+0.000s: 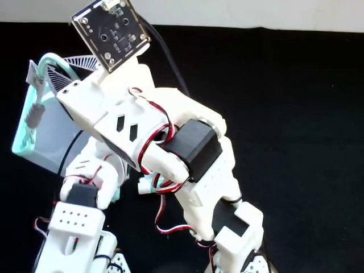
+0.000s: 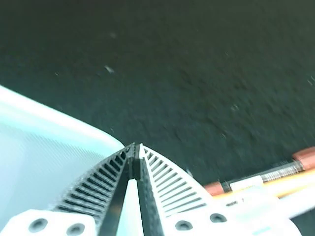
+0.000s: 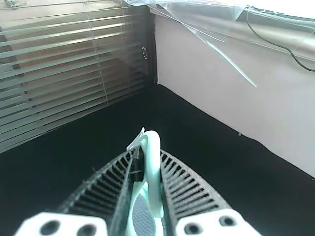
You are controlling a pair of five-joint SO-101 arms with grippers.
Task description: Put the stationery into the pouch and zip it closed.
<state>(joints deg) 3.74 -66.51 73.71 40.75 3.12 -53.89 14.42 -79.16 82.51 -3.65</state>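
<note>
Pouch scene, one moment, three views.

High view: recorded the right arm point(image 1: 187, 153) across the middle of the black table point(image 1: 296, 114), with its camera board point(image 1: 111, 34) uppermost. Found the right claw point(image 1: 62, 63) at the far left, clamped on the mint rim of the pouch point(image 1: 48, 133). Showed the pouch as a pale, see-through sleeve edged in mint, with a grey tag point(image 1: 35, 114) hanging along its rim. Could not make out any contents through its wall. Placed the left arm point(image 1: 77, 219) low at the near edge, beside and partly under the right arm.

Left wrist view: showed the left claw point(image 2: 134, 147) with ribbed fingers point(image 2: 167, 182) pressed together at the tips, over the table point(image 2: 197, 73). Caught a mint-edged corner of the pouch point(image 2: 44, 142) just beside the claw on one side. Caught the stationery point(image 2: 268, 178) on the other side, outside that corner: a reddish-brown pen and a yellow pencil lying side by side, ends toward the claw's base. Could not tell whether they touched the claw.

Right wrist view: showed the right claw point(image 3: 148, 153) pinching the pouch's mint rim point(image 3: 153, 172) between ribbed fingers point(image 3: 192, 194), the rim rising just past the fingertips. Took in window blinds point(image 3: 64, 64) and a pale wall point(image 3: 236, 98) beyond the black table point(image 3: 206, 142).
</note>
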